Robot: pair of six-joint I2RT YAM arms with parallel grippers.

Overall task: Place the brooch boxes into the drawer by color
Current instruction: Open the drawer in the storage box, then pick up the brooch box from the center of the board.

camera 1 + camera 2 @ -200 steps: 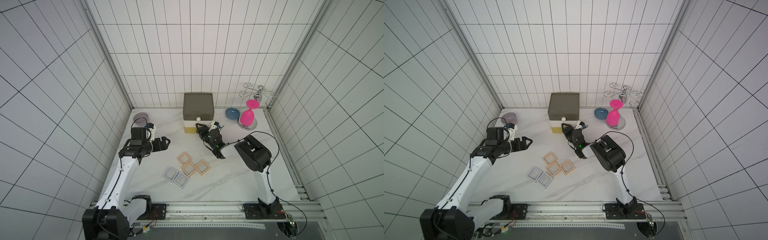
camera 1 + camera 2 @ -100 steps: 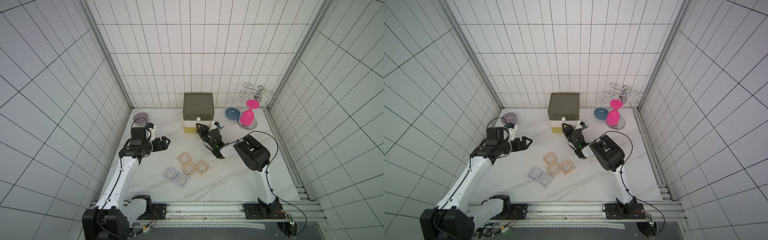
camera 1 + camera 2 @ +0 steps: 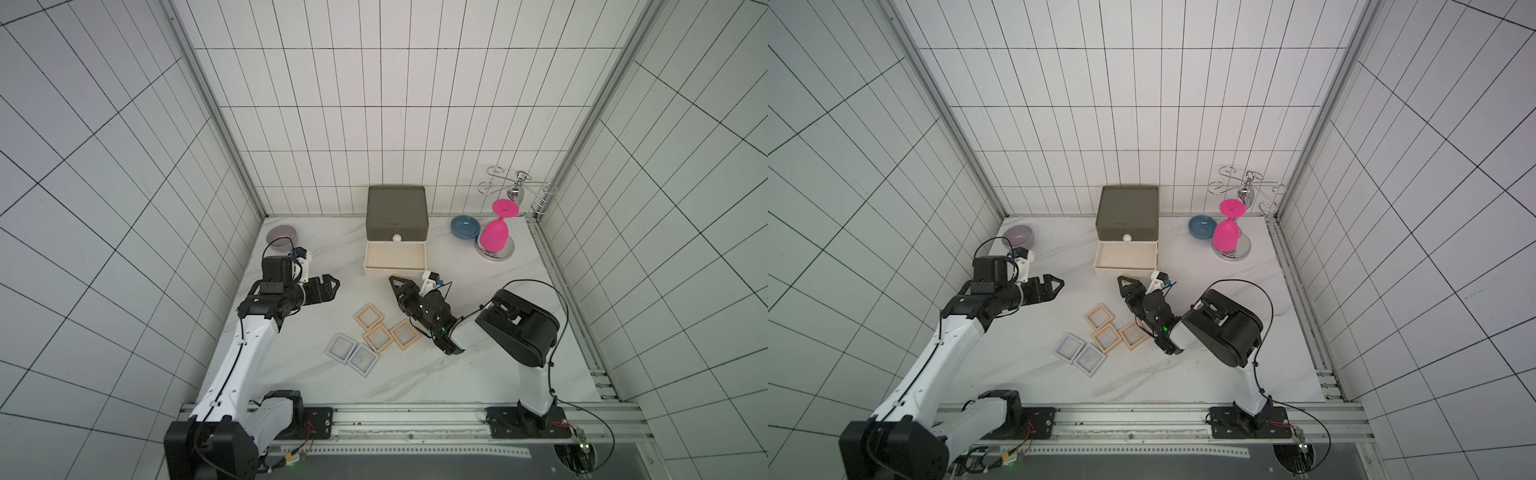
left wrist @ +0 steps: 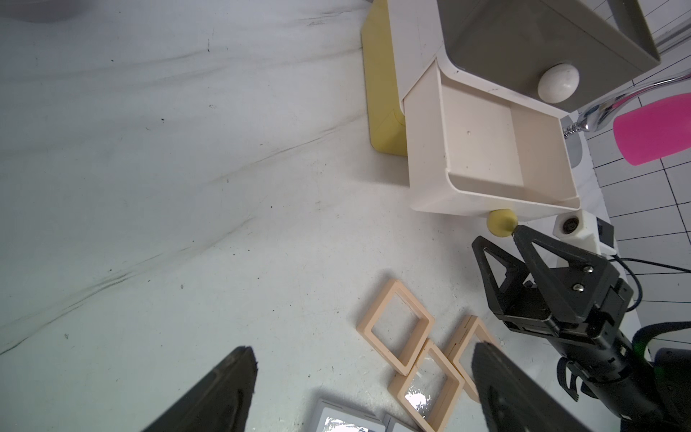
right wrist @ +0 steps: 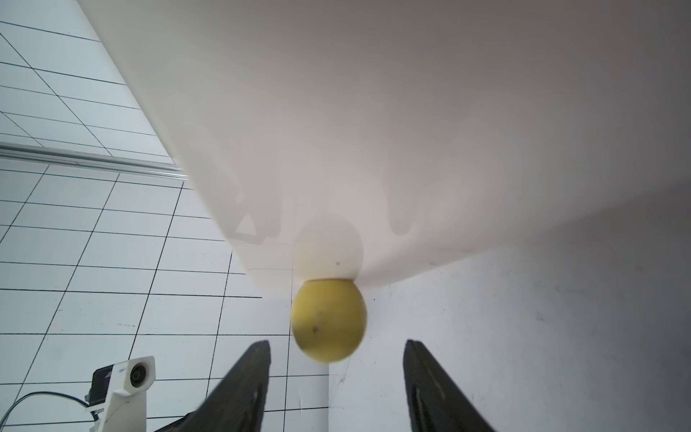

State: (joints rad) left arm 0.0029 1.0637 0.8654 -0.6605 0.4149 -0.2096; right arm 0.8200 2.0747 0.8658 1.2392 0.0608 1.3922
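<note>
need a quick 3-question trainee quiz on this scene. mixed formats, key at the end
1. How many peach-beige square frames with clear windows lie on the white marble table?
2. True or false: the pulled-out white drawer tray already holds one of those frames.
3. The left tool is: A) shut on a frame; B) open, holding nothing; C) resting inside the tray.

Key: 1: three. 2: false, the tray is bare. 3: B.
</note>
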